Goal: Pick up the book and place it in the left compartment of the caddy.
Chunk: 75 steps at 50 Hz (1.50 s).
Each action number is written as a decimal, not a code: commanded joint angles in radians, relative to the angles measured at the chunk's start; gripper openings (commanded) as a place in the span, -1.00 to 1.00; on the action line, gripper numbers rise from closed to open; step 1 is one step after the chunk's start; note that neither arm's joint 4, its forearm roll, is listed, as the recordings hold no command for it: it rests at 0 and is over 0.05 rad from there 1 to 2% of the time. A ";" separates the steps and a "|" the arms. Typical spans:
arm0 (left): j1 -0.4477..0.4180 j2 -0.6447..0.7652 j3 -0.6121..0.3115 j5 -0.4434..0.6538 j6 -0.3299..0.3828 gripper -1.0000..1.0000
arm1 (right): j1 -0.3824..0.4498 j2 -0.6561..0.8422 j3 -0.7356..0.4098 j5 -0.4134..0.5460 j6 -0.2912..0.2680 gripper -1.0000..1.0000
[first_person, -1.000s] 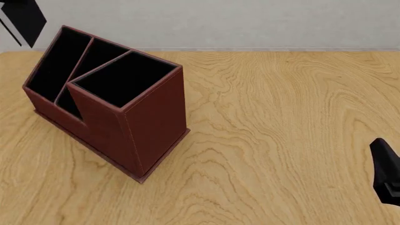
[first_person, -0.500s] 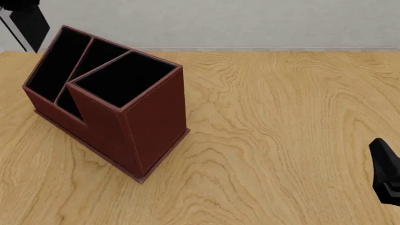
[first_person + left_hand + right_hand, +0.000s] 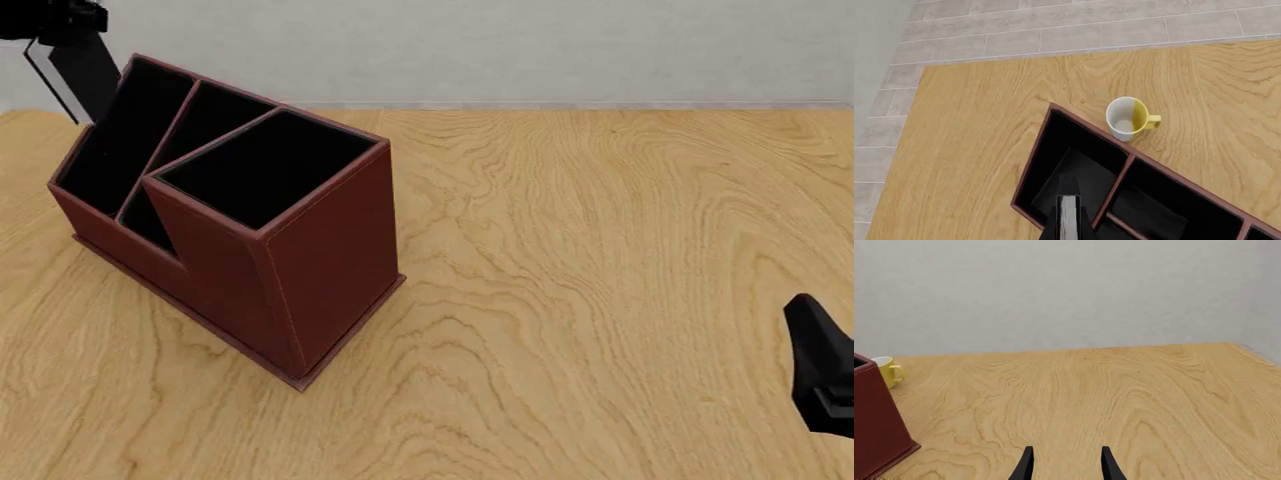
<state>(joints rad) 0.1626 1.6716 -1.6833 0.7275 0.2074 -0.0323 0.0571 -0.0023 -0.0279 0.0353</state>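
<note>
In the left wrist view we hold the book point(image 3: 1068, 216) page edge up, pinched by the left gripper point(image 3: 1067, 231), over the caddy's point(image 3: 1033, 165) left compartment point(image 3: 1074, 160); a yellow mug point(image 3: 1129, 118) stands just beside it. From the front, the book point(image 3: 80, 60) hangs above that slot point(image 3: 123, 135). Our right gripper point(image 3: 1066, 465), in its wrist view, stands spread over the bare table point(image 3: 1121, 395).

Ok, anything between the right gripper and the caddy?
No. In the right wrist view only bare wooden table lies between the right gripper and the caddy; the front view agrees.
</note>
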 commanded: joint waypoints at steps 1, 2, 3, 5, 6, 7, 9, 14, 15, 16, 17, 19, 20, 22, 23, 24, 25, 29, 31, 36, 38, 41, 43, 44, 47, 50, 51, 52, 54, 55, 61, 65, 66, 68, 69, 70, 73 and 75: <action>-0.013 0.023 -0.001 -0.039 -0.012 -1.00 | 0.001 0.002 -0.001 0.000 -0.007 1.00; -0.010 0.028 -0.003 -0.042 -0.012 -1.00 | 0.001 0.000 -0.001 0.002 -0.007 1.00; -0.011 0.032 -0.002 -0.045 -0.011 -1.00 | 0.000 -0.002 -0.001 0.004 -0.006 1.00; -0.007 0.034 -0.002 -0.049 -0.009 -1.00 | -0.001 -0.007 -0.001 0.008 -0.006 1.00; -0.007 0.037 -0.002 -0.051 -0.008 -1.00 | -0.001 -0.008 -0.002 0.009 -0.005 1.00; -0.003 0.037 -0.003 -0.052 -0.005 -1.00 | -0.002 -0.009 -0.002 0.010 -0.005 1.00; -0.001 0.041 -0.008 -0.052 -0.006 -1.00 | -0.004 -0.012 -0.001 0.011 -0.003 1.00; -0.002 0.045 -0.009 -0.056 -0.010 -1.00 | -0.003 -0.013 -0.004 0.014 -0.002 1.00; 0.002 0.047 -0.008 -0.062 -0.005 -1.00 | -0.003 -0.013 -0.004 0.015 -0.002 1.00; 0.005 0.051 -0.007 -0.066 0.001 -1.00 | -0.003 -0.014 -0.005 0.015 -0.001 1.00; 0.008 0.054 -0.010 -0.067 0.002 -1.00 | -0.004 -0.015 -0.004 0.016 -0.001 1.00; 0.007 0.059 -0.014 -0.068 0.002 -1.00 | -0.005 -0.019 -0.004 0.018 0.001 1.00; 0.011 0.062 -0.018 -0.070 0.003 -1.00 | -0.006 -0.019 -0.004 0.019 0.001 1.00; 0.010 0.063 -0.017 -0.071 0.004 -1.00 | -0.006 -0.020 -0.004 0.019 0.002 1.00; 0.012 0.067 -0.019 -0.073 0.004 -1.00 | -0.007 -0.020 -0.003 0.018 0.002 1.00; 0.015 0.069 -0.019 -0.076 0.007 -1.00 | -0.006 -0.020 -0.002 0.018 0.002 1.00; 0.015 0.071 -0.019 -0.077 0.007 -1.00 | -0.006 -0.020 -0.003 0.019 0.002 1.00; 0.019 0.077 -0.019 -0.083 0.007 -1.00 | -0.006 -0.022 -0.001 0.019 0.002 1.00; 0.022 0.082 -0.023 -0.082 0.006 -1.00 | -0.007 -0.021 -0.002 0.018 0.003 1.00; 0.027 0.089 -0.033 -0.076 0.010 -1.00 | -0.006 -0.019 -0.005 0.019 0.002 1.00; 0.028 0.095 -0.048 -0.068 0.002 -1.00 | -0.006 -0.020 -0.003 0.018 0.002 1.00; 0.042 0.108 -0.060 -0.067 0.006 -1.00 | -0.008 -0.024 -0.002 0.021 0.003 1.00; 0.042 0.094 -0.052 -0.062 -0.002 -1.00 | -0.008 -0.024 -0.002 0.021 0.003 1.00; 0.041 0.093 -0.049 -0.062 -0.002 -1.00 | -0.009 -0.023 -0.003 0.021 0.003 1.00; 0.045 0.094 -0.039 -0.072 -0.003 -1.00 | -0.007 -0.020 -0.004 0.019 0.001 1.00; 0.049 0.104 -0.045 -0.076 -0.007 -1.00 | -0.007 -0.019 -0.002 0.017 0.001 1.00; 0.047 0.105 -0.041 -0.079 -0.004 -1.00 | -0.007 -0.019 -0.002 0.017 0.001 1.00; 0.051 0.109 -0.042 -0.081 -0.005 -1.00 | -0.007 -0.019 -0.002 0.017 0.000 1.00; 0.048 0.108 -0.035 -0.085 -0.005 -1.00 | -0.008 -0.021 -0.003 0.020 0.000 1.00; 0.049 0.112 -0.036 -0.087 -0.008 -1.00 | -0.009 -0.021 -0.002 0.019 0.000 1.00; 0.044 0.127 -0.012 -0.113 -0.012 -1.00 | -0.009 -0.020 0.000 0.016 0.002 1.00; 0.038 0.138 -0.014 -0.120 -0.021 -1.00 | -0.009 -0.019 -0.001 0.016 0.003 1.00; 0.038 0.138 -0.014 -0.120 -0.021 -1.00 | -0.009 -0.019 -0.001 0.016 0.003 1.00; 0.039 0.143 -0.017 -0.123 -0.021 -1.00 | -0.009 -0.020 -0.001 0.016 0.004 1.00; 0.034 0.145 -0.014 -0.126 -0.023 -1.00 | -0.010 -0.020 -0.001 0.016 0.005 1.00; 0.034 0.147 -0.013 -0.129 -0.024 -1.00 | -0.010 -0.020 -0.002 0.017 0.005 1.00; 0.028 0.152 -0.009 -0.135 -0.029 -1.00 | -0.010 -0.022 0.000 0.017 0.005 1.00; 0.027 0.156 -0.006 -0.141 -0.029 -1.00 | -0.010 -0.023 0.000 0.018 0.006 1.00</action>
<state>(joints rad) 0.1988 1.8164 -1.6899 0.6109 0.1749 -0.0416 0.0365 -0.0034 -0.0108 0.0390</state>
